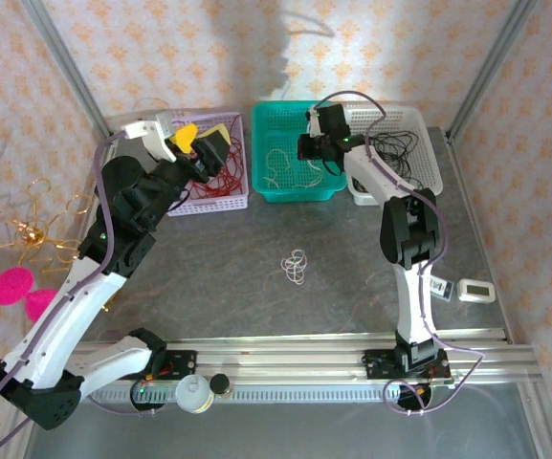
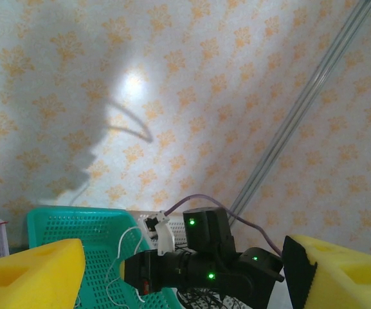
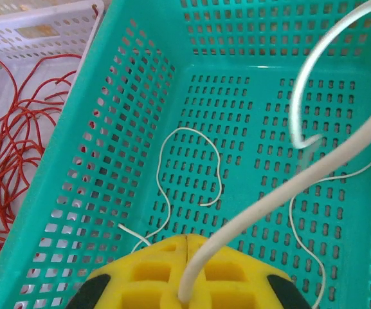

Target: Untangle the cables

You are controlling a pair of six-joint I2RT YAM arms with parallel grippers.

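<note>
Pads of the right gripper (image 3: 186, 248) are pressed together on a white cable (image 3: 301, 181), which leaves the seam and runs up and to the right before hooking back. Directly below the jaws lies the teal basket (image 3: 108, 161), with other white strands on its floor. The release appears to call for little more than parting the pads. The left gripper (image 1: 197, 143) hangs with its jaws wide apart over the lilac basket (image 1: 232, 203) of red cables (image 1: 220, 182). A small pale clump (image 1: 296, 267) rests on the table (image 1: 209, 287) between the arms, compact and slightly longer near-to-far. It lies nearer the right gripper.
</note>
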